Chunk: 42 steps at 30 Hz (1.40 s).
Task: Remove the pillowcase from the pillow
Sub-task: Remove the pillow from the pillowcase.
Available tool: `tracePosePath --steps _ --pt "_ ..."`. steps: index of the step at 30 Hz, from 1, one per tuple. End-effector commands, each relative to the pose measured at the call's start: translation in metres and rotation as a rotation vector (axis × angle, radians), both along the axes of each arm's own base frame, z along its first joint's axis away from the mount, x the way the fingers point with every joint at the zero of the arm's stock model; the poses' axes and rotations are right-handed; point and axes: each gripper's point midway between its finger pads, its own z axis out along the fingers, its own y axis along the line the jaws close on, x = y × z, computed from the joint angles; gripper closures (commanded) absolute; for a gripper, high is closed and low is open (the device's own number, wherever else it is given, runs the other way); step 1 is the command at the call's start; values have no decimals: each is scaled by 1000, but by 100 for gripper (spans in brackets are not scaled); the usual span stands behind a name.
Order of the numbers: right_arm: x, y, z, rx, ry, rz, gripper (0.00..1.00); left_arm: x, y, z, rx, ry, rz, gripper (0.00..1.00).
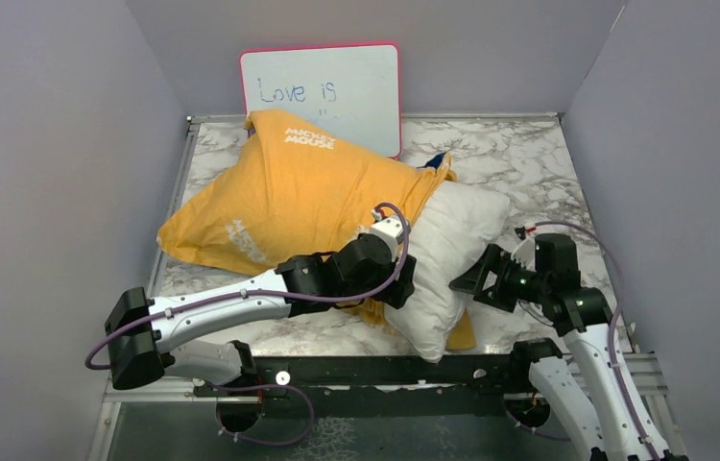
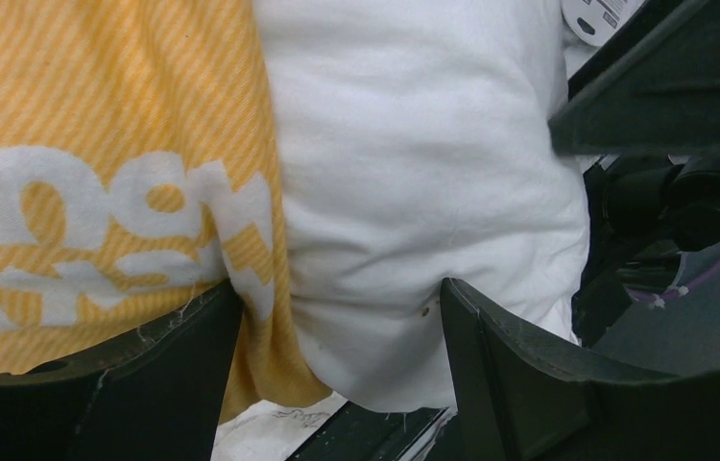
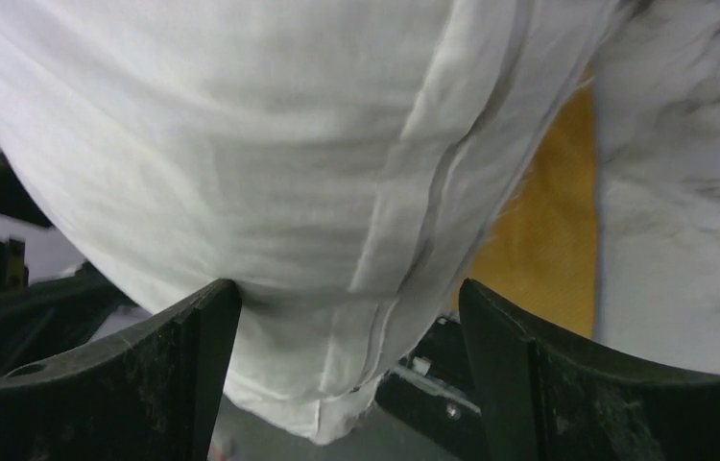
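The yellow-orange pillowcase point(image 1: 289, 192) with white "Mickey Mouse" lettering covers the far left part of the white pillow point(image 1: 447, 250). The pillow's bare near right end sticks out toward the front edge. My left gripper point(image 1: 399, 288) is open at the case's mouth. In the left wrist view its jaws point(image 2: 337, 327) straddle the pillowcase hem point(image 2: 251, 288) and the pillow point(image 2: 414, 163). My right gripper point(image 1: 462, 280) is open at the pillow's near right corner. In the right wrist view its jaws point(image 3: 347, 327) stand wide on either side of the pillow corner point(image 3: 241, 144), with a strip of pillowcase point(image 3: 543, 221) behind.
A pink-framed whiteboard point(image 1: 323, 91) leans against the back wall behind the pillow. The marble table point(image 1: 519, 154) is walled on the left, back and right. A black front rail point(image 1: 385, 370) runs under the pillow's overhanging corner.
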Motion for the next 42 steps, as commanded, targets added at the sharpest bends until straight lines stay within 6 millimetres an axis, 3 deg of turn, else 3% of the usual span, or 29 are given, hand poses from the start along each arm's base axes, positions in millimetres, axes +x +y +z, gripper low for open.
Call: tracePosePath --steps 1,5,9,12,13,15,18,22,26,31,34,36,38,42 --pt "-42 46 -4 324 76 240 12 -2 -5 -7 -4 8 -8 23" --pt "-43 55 -3 422 6 277 13 0 -5 -9 6 4 -6 23" --pt "-13 46 -11 325 11 175 66 3 -6 -7 5 -6 5 21" --pt "23 6 -14 52 10 -58 95 5 1 1 -11 -18 40 18" --pt "34 -11 -10 -39 -15 -128 99 5 5 3 -17 -23 50 18" --pt "56 -50 3 -221 -87 -293 99 6 15 6 -30 -33 79 17" --pt "78 -78 28 -329 -180 -415 99 5 26 6 -45 -39 110 15" --pt "93 -60 46 -248 -214 -358 99 -1 20 1 -72 -4 92 14" --pt "100 -45 50 -178 -221 -319 99 0 -10 -3 -159 33 65 14" --pt "105 -40 60 -159 -241 -299 100 12 -48 -6 -290 59 104 17" --pt "103 -40 59 -166 -237 -290 99 27 -54 -14 -293 42 176 23" --pt "102 -41 58 -176 -234 -286 99 38 -51 -21 -280 21 238 31" --pt "102 -43 56 -190 -231 -289 99 47 -46 -26 -265 -6 288 45" --pt "105 -54 56 -245 -239 -317 100 56 -28 -34 -214 -47 364 86"
